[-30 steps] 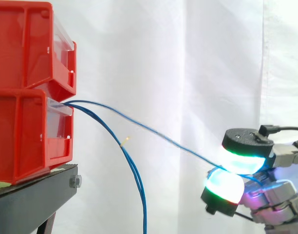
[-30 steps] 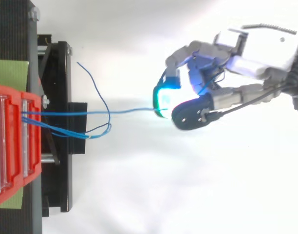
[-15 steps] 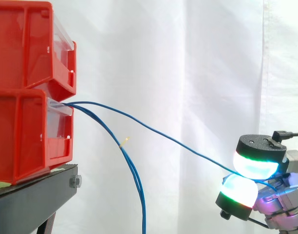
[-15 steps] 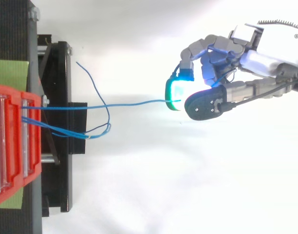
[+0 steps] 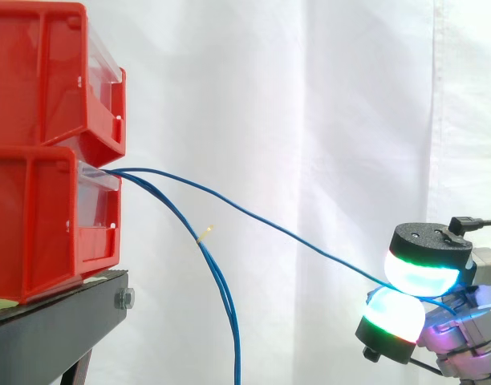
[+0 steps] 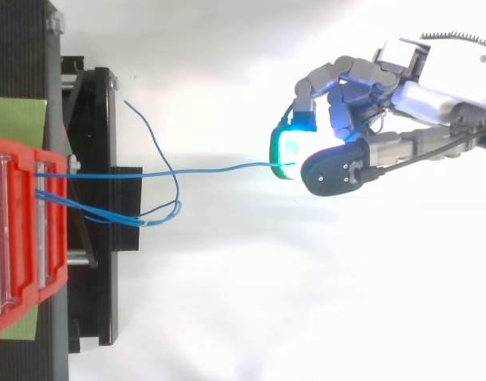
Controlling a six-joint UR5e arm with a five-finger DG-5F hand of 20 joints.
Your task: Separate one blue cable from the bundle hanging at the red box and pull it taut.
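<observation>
One blue cable [image 5: 261,221] runs from the lower red box [image 5: 45,220] down and to the right, in a shallow sag, into my hand [image 5: 458,329]. Two glowing fingertips [image 5: 420,271] pinch it at the lower right of the side view. From above, the same cable [image 6: 195,171] stretches nearly straight from the box [image 6: 21,238] to the hand [image 6: 362,119], whose fingers are curled. The other blue cables [image 5: 221,297] of the bundle hang loose below the box, bound by a small yellow tie [image 5: 204,234].
Two red bins are stacked on a black stand [image 5: 53,325] at the left, the upper bin [image 5: 49,76] above the cable's exit. A white curtain hangs behind. A loose cable end [image 6: 152,139] curls near the stand in the top view.
Between one second and half a second ago, the hand moved right and a little lower, away from the box, drawing the pinched cable out. Since then nothing has visibly moved.
</observation>
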